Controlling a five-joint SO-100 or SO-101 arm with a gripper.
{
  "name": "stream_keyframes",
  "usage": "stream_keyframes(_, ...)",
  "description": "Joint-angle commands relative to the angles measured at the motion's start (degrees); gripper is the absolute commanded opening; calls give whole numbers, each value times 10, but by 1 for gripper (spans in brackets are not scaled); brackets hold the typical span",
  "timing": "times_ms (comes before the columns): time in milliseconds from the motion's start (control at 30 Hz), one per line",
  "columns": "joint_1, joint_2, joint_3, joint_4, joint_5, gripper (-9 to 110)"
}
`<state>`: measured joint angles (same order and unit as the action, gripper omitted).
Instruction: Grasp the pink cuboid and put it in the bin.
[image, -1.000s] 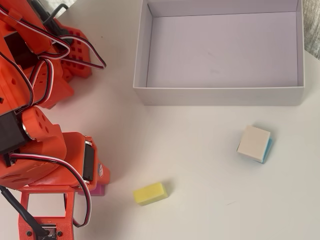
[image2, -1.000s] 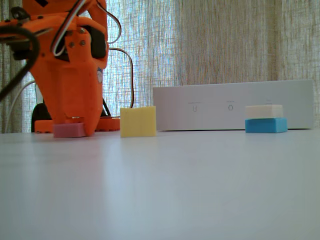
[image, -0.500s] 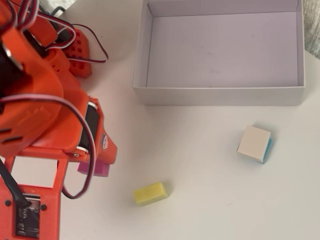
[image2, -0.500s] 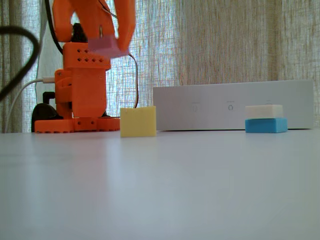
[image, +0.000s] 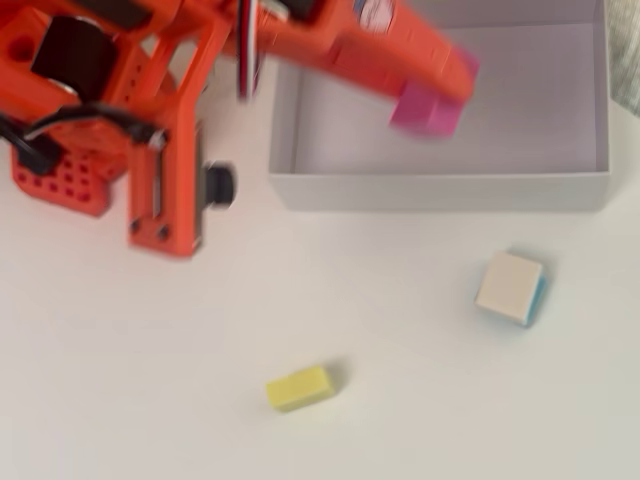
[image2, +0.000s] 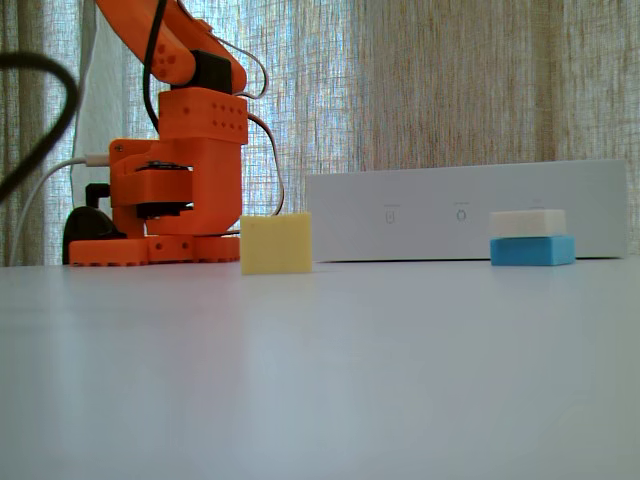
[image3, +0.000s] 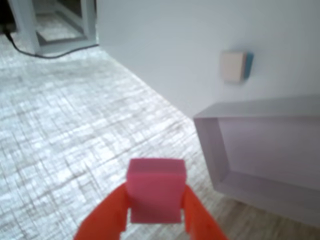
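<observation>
The bin (image: 440, 190), a wide white box with low walls, now has the orange arm (image: 330, 40) reaching across it in the overhead view — a second ago that arm was bent down at the table beside its own base, and half a second ago it was lifting. In the low fixed view only the arm's base and shoulder (image2: 185, 165) show now; the rest has gone above the frame.

The gripper (image3: 154, 212) is clamped on the pink cuboid (image3: 155, 189), one orange finger (image3: 112, 215) pressed to each side in the wrist view. In the overhead view the cuboid (image: 424, 110) hangs, blurred by motion, over the bin's pale floor — no longer on the table. By the look of it, pickup and lift are done and only the release remains.

Writing: the bin's front wall (image2: 465, 212) bears three faint marks or icons in the fixed view, too small to read. No brand is legible anywhere.

Untouched on the table are the yellow block (image: 298, 387) and the cream block stacked on a blue block (image: 511, 288), all outside the bin.
</observation>
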<state>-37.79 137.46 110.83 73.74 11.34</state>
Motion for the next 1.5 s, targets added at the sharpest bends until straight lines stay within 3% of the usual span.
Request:
stream_keyframes(0, -58, 22, 24, -22, 44, -8)
stream_keyframes(200, -76, 69, 184, -112, 76, -8)
stream_keyframes(433, -80, 142, 353, -130, -33, -8)
stream_keyframes(500, -82, 161, 394, -129, -57, 0)
stream_keyframes(600, -83, 185, 432, -103, -61, 27)
stream_keyframes(700, -83, 199, 455, -94, -67, 39)
stream_keyframes(1000, -79, 214, 467, -150, -174, 38)
stream_keyframes(1300, 88, 216, 365, -327, -185, 32)
stream_keyframes(1467, 175, 217, 301, -327, -139, 31)
